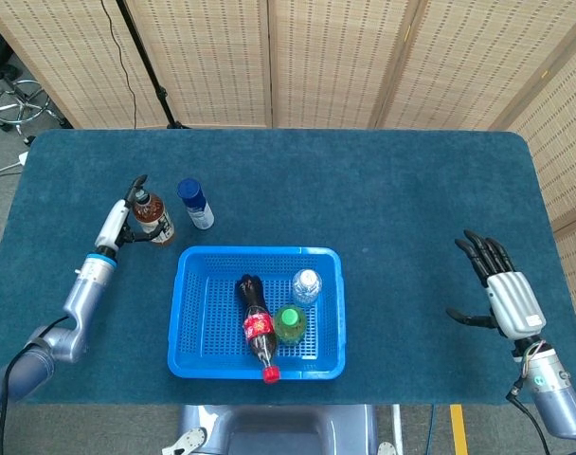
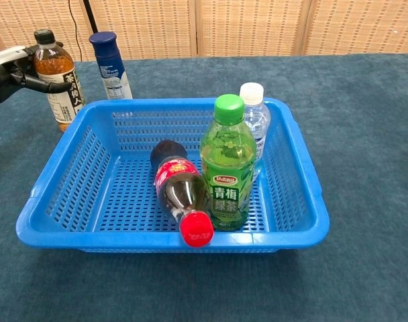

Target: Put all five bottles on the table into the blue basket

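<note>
The blue basket (image 1: 260, 253) (image 2: 304, 168) holds a cola bottle (image 1: 258, 330) (image 2: 180, 191) lying down, an upright green tea bottle (image 1: 290, 323) (image 2: 227, 168) and a water bottle (image 1: 307, 284) (image 2: 256, 114). Left of and behind it stand a brown tea bottle (image 1: 155, 222) (image 2: 62, 80) and a blue-capped bottle (image 1: 195, 204) (image 2: 111, 64). My left hand (image 1: 117, 223) (image 2: 9, 67) is at the brown tea bottle, with the thumb across its label and a finger behind its neck; the bottle leans a little. My right hand (image 1: 504, 294) rests open at the table's right side, holding nothing.
The basket's left half has free floor. Wicker screens stand behind the table, and a stand and a stool are at the far left. The blue-capped bottle stands close to the right of the brown tea bottle.
</note>
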### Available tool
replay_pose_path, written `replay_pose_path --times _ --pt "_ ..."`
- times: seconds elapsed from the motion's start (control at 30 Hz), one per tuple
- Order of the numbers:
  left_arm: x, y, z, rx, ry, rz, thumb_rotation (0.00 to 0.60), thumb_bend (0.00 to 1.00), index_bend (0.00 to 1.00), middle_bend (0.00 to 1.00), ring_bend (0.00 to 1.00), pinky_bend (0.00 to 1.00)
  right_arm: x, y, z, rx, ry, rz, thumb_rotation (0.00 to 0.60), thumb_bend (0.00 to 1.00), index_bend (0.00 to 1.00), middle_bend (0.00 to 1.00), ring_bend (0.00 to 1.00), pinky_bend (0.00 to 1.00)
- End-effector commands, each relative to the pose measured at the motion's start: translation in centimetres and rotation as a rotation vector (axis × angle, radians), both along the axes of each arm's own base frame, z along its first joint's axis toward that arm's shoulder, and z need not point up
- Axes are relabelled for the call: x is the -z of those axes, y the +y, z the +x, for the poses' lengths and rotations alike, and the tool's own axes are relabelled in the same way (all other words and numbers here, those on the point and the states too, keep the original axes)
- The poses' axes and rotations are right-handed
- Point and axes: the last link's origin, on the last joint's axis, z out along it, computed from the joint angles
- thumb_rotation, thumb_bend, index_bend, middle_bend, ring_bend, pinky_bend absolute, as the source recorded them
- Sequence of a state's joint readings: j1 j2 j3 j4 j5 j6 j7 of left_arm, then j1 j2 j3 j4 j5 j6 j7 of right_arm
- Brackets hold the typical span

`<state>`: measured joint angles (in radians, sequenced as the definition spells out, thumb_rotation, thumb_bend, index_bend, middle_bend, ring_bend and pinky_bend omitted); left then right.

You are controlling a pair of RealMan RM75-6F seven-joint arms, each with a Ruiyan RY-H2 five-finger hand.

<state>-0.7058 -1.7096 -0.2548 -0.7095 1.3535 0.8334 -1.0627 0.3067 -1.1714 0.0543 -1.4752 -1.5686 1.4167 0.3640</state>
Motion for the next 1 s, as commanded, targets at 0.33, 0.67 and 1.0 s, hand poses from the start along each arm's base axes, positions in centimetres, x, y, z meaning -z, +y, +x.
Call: replay_pose_path --times 0.33,0.67,1.0 --pt "-2.0 -1.0 0.4 0.024 -0.101 0.082 0.6 0.49 0.57 0.41 0.37 0.38 0.1 0.0 0.0 0.003 -0.003 0.005 0.6 0.0 0.01 0.0 0.0 0.0" --pt "-7.5 -4.7 4.3 0.256 -0.253 0.111 0.6 0.5 0.59 0.43 0.38 0.4 0.1 0.2 0.3 -0.004 -0.003 -0.002 0.6 0.0 0.01 0.0 0.0 0.0" --pt "-8.2 -9.7 14.9 0.584 -0.208 -0.048 0.6 0.5 0.57 0.43 0.37 0.4 0.0 0.2 0.3 0.002 -0.008 -0.005 0.6 0.0 0.01 0.0 0.0 0.0"
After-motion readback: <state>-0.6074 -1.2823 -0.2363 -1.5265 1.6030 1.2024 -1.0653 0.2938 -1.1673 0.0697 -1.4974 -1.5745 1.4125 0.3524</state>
